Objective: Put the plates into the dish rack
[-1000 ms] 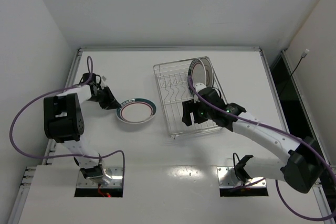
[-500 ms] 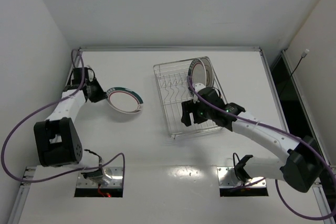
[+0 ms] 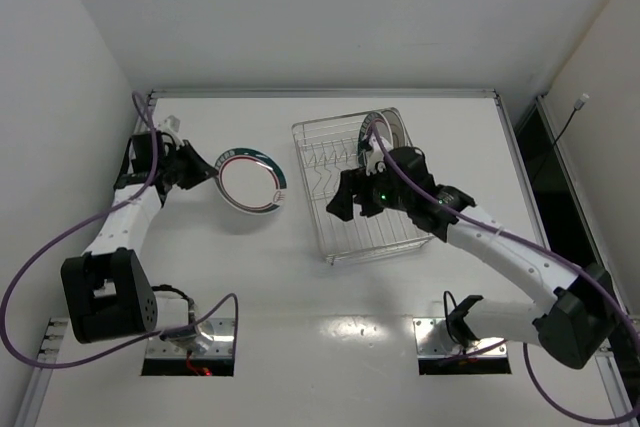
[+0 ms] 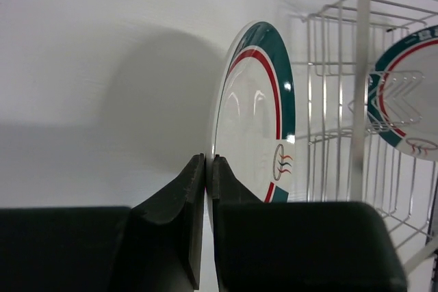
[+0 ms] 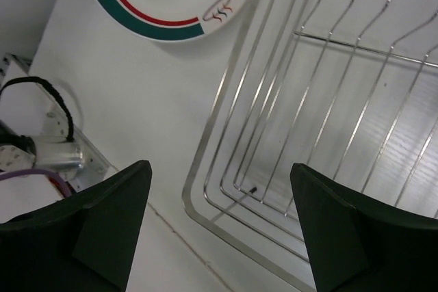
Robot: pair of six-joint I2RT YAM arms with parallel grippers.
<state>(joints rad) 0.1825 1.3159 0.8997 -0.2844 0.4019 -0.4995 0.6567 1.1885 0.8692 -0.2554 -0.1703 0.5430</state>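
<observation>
My left gripper clamps a white green-rimmed round plate, not racked yet. A similar plate stands in the silver wire rack. My right gripper is spread wide, empty.

The left arm stretches far forward from its base, its wrist bent so the left end effector points inward. Its black fingers pinch the rim of a round white plate with dark green rim and thin red ring, which stands on edge just ahead of them. The right arm folds at the elbow and reaches inward. The right end effector is angled down, its fingers spread wide and gripping nothing.
</observation>
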